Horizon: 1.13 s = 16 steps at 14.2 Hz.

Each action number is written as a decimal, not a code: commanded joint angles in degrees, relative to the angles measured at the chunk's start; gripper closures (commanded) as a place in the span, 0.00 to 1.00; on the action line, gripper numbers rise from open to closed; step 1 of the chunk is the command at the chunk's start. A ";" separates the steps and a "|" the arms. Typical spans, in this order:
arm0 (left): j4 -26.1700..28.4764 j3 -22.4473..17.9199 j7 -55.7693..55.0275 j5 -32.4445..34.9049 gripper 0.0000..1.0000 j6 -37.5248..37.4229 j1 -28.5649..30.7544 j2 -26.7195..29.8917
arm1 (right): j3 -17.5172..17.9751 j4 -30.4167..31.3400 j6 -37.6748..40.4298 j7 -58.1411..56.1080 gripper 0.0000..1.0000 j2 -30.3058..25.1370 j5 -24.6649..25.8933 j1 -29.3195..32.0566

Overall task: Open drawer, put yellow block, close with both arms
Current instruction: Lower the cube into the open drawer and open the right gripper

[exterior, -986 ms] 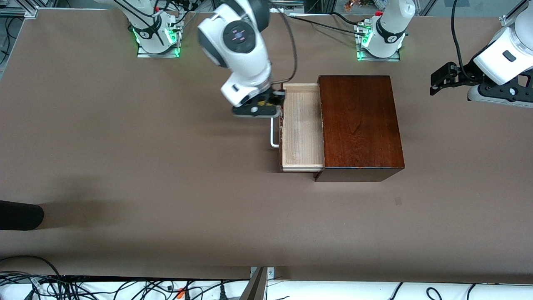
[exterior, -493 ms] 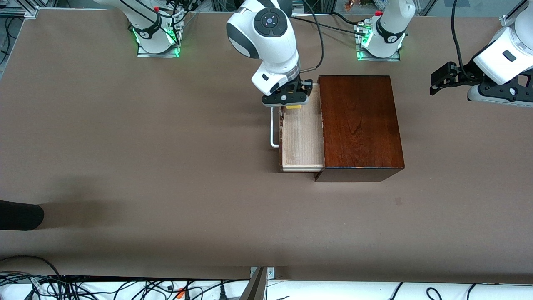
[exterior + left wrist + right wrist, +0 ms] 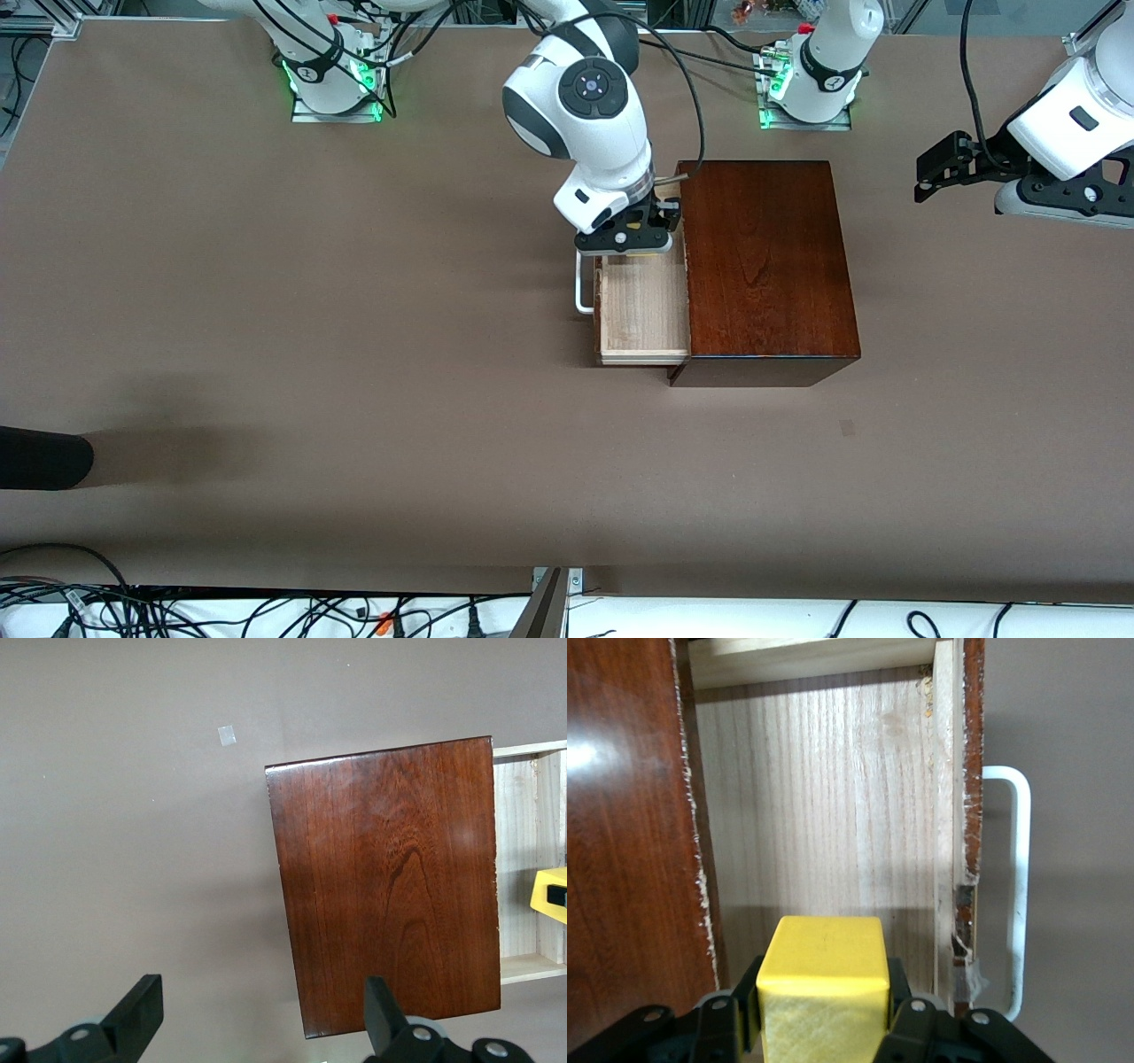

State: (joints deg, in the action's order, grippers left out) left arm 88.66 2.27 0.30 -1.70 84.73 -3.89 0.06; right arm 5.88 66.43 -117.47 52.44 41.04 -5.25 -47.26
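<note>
The dark mahogany box (image 3: 766,266) stands mid-table with its drawer (image 3: 642,310) pulled out toward the right arm's end; the pale tray and white U-shaped handle (image 3: 581,283) show. My right gripper (image 3: 631,248) is over the open drawer tray, shut on the yellow block (image 3: 824,992), which shows only as a thin yellow strip in the front view (image 3: 642,252). The right wrist view shows the tray floor (image 3: 824,815) below the block. My left gripper (image 3: 926,182) is open and empty, waiting in the air at the left arm's end; its wrist view shows the box top (image 3: 390,877).
A black object (image 3: 44,456) lies at the table's edge at the right arm's end, nearer the front camera. Cables run along the front edge (image 3: 266,611). A small pale mark (image 3: 847,428) lies on the table nearer the camera than the box.
My right gripper has moved with the yellow block from beside the drawer front and handle to over the open tray, next to the box. The left arm has not moved.
</note>
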 commanded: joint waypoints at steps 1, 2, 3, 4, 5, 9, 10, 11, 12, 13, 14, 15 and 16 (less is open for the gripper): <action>-0.06 0.19 1.02 1.35 0.00 -0.71 0.03 0.64 | -0.60 -2.44 0.22 0.38 0.84 1.76 0.86 -0.73; -0.06 0.19 1.02 1.35 0.00 -0.71 0.03 0.64 | -0.60 -2.44 0.13 0.38 0.82 2.11 0.86 -0.73; -0.06 0.19 1.02 1.35 0.00 -0.71 0.03 0.64 | -0.60 -2.27 0.05 0.56 0.82 2.29 0.86 -0.82; -0.06 0.19 1.02 1.35 0.00 -0.71 0.03 0.64 | -0.60 -2.27 0.05 0.56 0.82 2.72 0.94 -0.82; -0.06 0.19 1.02 1.35 0.00 -0.71 0.03 0.64 | -0.60 -2.18 0.05 0.56 0.81 2.81 1.29 -0.91; -0.06 0.19 1.02 1.35 0.00 -0.71 0.03 0.64 | -0.60 -2.09 -0.04 0.74 0.79 3.34 1.73 -1.35; -0.06 0.19 1.02 1.35 0.00 -0.71 0.03 0.64 | -0.60 -2.09 -0.22 0.74 0.79 3.60 1.91 -1.35; -0.06 0.19 1.02 1.35 0.00 -0.71 0.03 0.64 | -0.60 -2.00 -0.48 0.74 0.79 3.87 2.17 -1.35; -0.06 0.19 1.02 1.35 0.00 -0.71 0.03 0.64 | -0.60 -2.09 -0.48 0.74 0.79 3.87 2.35 -1.35; -0.15 0.19 1.02 1.35 0.00 -0.71 0.03 0.56 | -0.60 -2.00 -0.48 0.74 0.79 3.87 2.35 -1.35; -0.06 0.19 1.02 1.35 0.00 -0.71 0.03 0.64 | -0.60 -1.91 -0.48 0.74 0.79 3.96 2.44 -1.35; -0.06 0.19 1.02 1.35 0.00 -0.71 0.03 0.64 | -0.60 -1.83 -0.40 0.74 0.78 3.96 2.53 -1.35; -0.06 0.19 1.11 1.35 0.00 -0.71 0.03 0.64 | -0.60 -1.39 -0.48 0.74 0.78 4.04 2.53 -1.35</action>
State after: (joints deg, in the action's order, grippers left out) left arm 88.66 2.27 0.30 -1.70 84.73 -3.89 0.06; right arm 5.73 66.26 -118.12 52.44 44.27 -3.70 -47.96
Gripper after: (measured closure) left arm 0.000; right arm 0.445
